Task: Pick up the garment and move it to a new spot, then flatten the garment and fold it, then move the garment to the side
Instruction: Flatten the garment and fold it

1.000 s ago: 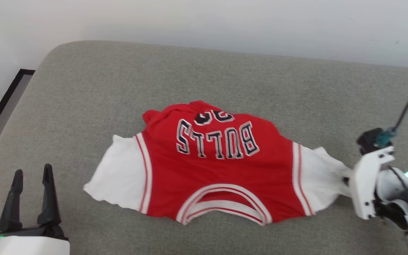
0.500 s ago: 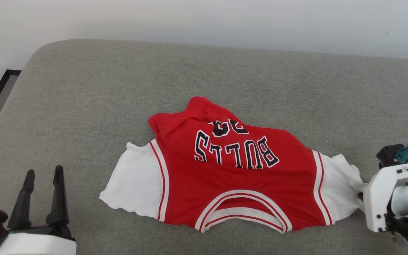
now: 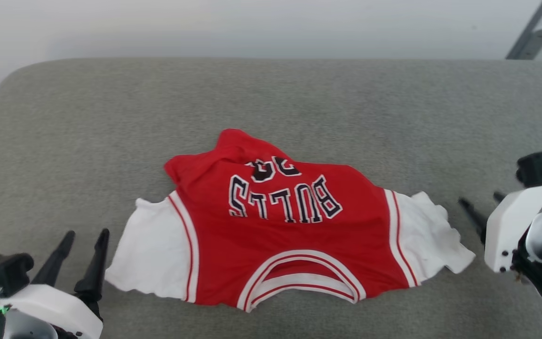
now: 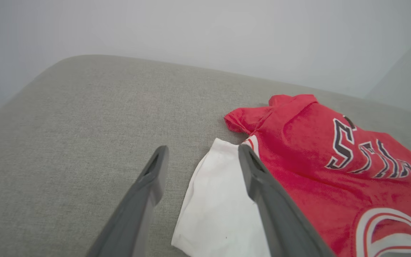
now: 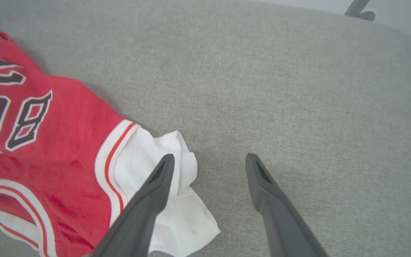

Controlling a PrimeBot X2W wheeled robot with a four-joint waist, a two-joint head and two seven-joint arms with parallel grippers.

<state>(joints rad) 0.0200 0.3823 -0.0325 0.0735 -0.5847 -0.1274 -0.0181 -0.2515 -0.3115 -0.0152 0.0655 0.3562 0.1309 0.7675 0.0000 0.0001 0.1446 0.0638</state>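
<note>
**A:** So, where is the shirt (image 3: 294, 240)?

**B:** It lies spread out near the middle of the grey padded surface (image 3: 271, 103). Its collar (image 3: 299, 278) is toward the robot, so the black lettering (image 3: 282, 203) reads upside down in the head view. The far hem is bunched up, and the number above the word is partly folded under. One white sleeve sticks out on each side.

**A:** How do the left fingers (image 3: 93, 270) stand?

**B:** They are spread wide apart with nothing gripped between them. They point at the left sleeve (image 3: 151, 254), with one tip just beside its edge. In the left wrist view that finger crosses in front of the sleeve. I cannot tell whether it touches the cloth.

**A:** And the right fingers (image 5: 269, 200)?

**B:** They are also spread wide and hold nothing, with grey padding and part of the white sleeve showing in the gap. They sit just beside the crumpled right sleeve (image 3: 428, 235). In the right wrist view one finger overlaps the sleeve's edge. In the head view the tips stand a little off from it.
</note>
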